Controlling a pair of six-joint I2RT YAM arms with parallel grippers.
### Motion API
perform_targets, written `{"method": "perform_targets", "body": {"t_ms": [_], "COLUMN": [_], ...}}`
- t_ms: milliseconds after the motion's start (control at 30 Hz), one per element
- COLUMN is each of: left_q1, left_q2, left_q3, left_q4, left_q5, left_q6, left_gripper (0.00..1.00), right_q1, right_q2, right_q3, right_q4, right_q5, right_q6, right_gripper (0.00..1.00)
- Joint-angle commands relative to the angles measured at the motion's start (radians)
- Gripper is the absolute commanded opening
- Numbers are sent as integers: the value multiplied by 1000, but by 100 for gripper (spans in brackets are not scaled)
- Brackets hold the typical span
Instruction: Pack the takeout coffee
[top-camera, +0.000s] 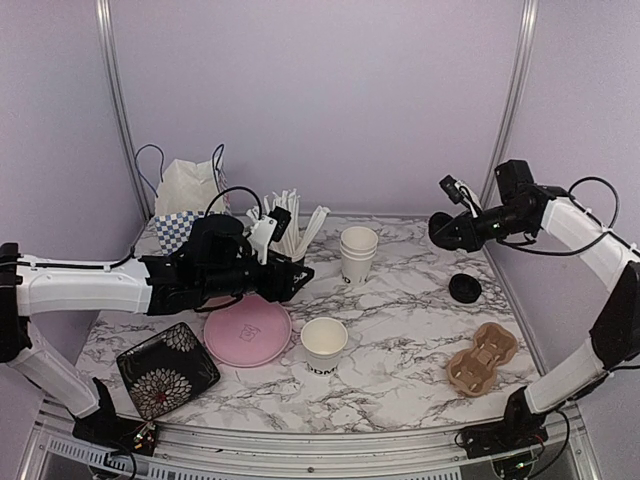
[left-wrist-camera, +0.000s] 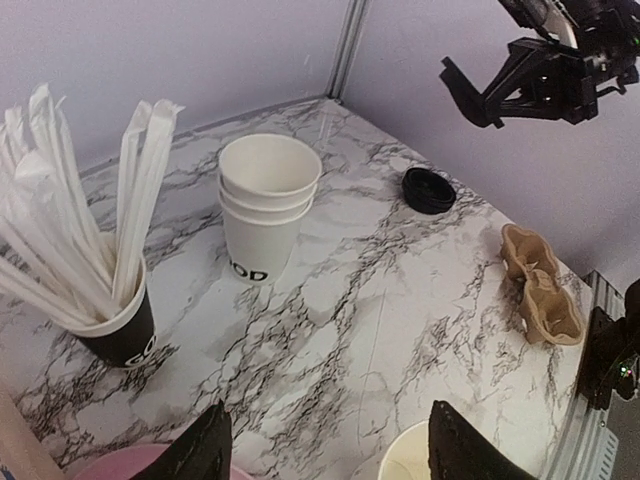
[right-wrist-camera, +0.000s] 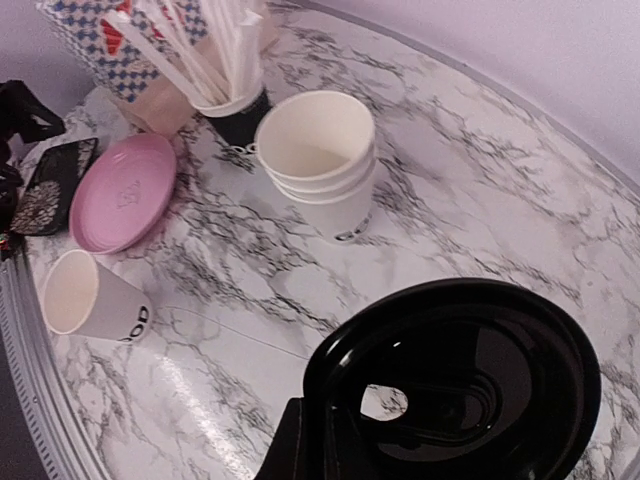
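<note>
One white "GOOD" paper cup (top-camera: 324, 343) stands open, without a lid, beside the pink plate; it also shows in the right wrist view (right-wrist-camera: 95, 295). A stack of the same cups (top-camera: 359, 253) (left-wrist-camera: 268, 205) (right-wrist-camera: 320, 165) stands farther back. A black lid (right-wrist-camera: 460, 380) is pinched at its rim by my right gripper (right-wrist-camera: 345, 430), which hangs shut above the table's right rear (top-camera: 440, 232). More black lid (top-camera: 465, 288) (left-wrist-camera: 429, 190) lies on the marble. My left gripper (left-wrist-camera: 330, 455) (top-camera: 290, 275) hovers open and empty just behind the single cup.
A brown cardboard cup carrier (top-camera: 483, 358) (left-wrist-camera: 543, 295) lies front right. A black cup of white sticks (top-camera: 290, 240) (left-wrist-camera: 120, 330) and a checkered white bag (top-camera: 190, 185) stand at the back left. A pink plate (top-camera: 248, 335) and a black patterned plate (top-camera: 167, 368) lie front left.
</note>
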Motion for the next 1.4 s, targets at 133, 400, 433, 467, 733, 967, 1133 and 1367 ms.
{"method": "perform_targets", "body": {"t_ms": [133, 400, 433, 467, 733, 967, 1133, 1367], "left_q1": [-71, -147, -149, -150, -156, -156, -157, -157], "left_q2": [58, 229, 251, 271, 399, 466, 505, 544], "left_q3": [-30, 1, 12, 22, 159, 262, 309, 350], "left_q4": [517, 898, 934, 974, 1088, 1061, 1042, 1041], "left_q5": [107, 83, 82, 84, 199, 241, 257, 251], "left_q6": [143, 311, 316, 318, 322, 326, 353, 377], "left_gripper": [69, 77, 78, 78, 92, 91, 90, 90], "right_q1": [191, 245, 247, 248, 257, 260, 261, 265], "right_q2": [-18, -61, -61, -61, -78, -86, -83, -81], "right_q3": [135, 158, 160, 161, 148, 136, 132, 126], "right_q4": [-82, -34, -35, -39, -53, -55, -56, -58], "right_q5": [-443, -582, -602, -620, -688, -709, -732, -738], "right_q6": [-47, -20, -17, -16, -25, -25, -27, -28], "right_gripper": [2, 3, 3, 4, 5, 6, 7, 7]}}
